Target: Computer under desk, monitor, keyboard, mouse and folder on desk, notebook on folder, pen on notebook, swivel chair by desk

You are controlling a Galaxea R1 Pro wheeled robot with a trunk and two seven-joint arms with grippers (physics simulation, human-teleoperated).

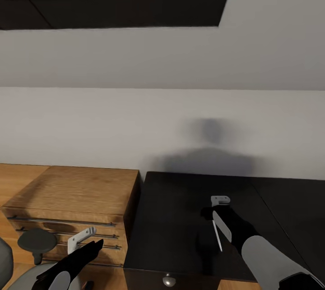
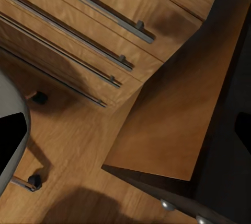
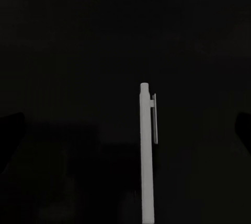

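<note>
The right gripper (image 1: 220,211) reaches from five o'clock over the dark rectangular desk (image 1: 180,218), its fingers open above a slim white pen (image 1: 217,236). The left gripper (image 1: 83,238) hangs at seven o'clock before the wooden drawer cabinet (image 1: 72,195), fingers spread.
</note>
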